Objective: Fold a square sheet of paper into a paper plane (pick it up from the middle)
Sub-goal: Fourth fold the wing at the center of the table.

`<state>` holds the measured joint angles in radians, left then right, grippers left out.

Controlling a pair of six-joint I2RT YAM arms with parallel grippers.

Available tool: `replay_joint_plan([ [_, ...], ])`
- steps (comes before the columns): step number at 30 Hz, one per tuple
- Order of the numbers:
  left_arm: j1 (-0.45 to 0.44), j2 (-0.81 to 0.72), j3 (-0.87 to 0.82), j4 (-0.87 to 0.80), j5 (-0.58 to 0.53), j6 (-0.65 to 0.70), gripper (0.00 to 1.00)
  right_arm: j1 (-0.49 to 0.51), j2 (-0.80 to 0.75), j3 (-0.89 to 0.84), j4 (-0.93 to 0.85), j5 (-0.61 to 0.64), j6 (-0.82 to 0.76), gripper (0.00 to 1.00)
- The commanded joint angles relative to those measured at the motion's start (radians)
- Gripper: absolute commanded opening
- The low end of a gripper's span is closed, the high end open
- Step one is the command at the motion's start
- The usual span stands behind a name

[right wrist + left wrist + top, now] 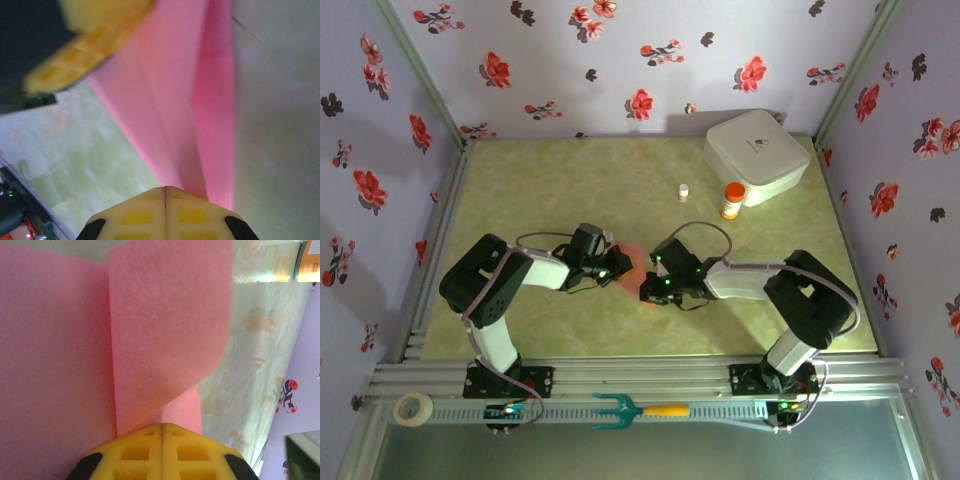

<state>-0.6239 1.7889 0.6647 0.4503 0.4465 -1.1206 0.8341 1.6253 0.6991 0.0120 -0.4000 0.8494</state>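
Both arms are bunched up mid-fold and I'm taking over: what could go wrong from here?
1. The left gripper and the right gripper are both shut on the same pink paper; pulling them apart could tear it.
2. In the left wrist view a flap curls loose, not pressed flat; it may spring back or crease crooked.
3. The grippers sit close together, so a twist could make them collide.

Soft, even light, faint shadows; the right wrist view blurs the pink paper (170, 100), glare streaks the tabletop (260, 275).
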Motion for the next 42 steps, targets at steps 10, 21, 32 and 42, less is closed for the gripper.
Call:
replay_joint_plan([
  [10, 0.004, 0.034, -0.026, -0.068, -0.042, 0.017, 0.00, -0.003, -0.145, -0.208, 0.075, -0.012, 0.089, 0.07],
  [21, 0.001, 0.036, -0.024, -0.061, -0.042, 0.013, 0.00, -0.004, -0.221, -0.035, -0.141, 0.061, -0.006, 0.06],
  [32, -0.003, 0.046, -0.014, -0.061, -0.038, 0.011, 0.00, -0.035, 0.077, 0.205, -0.075, 0.029, 0.025, 0.05],
  [42, -0.004, 0.044, -0.010, -0.072, -0.036, 0.018, 0.00, -0.070, 0.149, 0.166, -0.044, 0.037, 0.031, 0.05],
])
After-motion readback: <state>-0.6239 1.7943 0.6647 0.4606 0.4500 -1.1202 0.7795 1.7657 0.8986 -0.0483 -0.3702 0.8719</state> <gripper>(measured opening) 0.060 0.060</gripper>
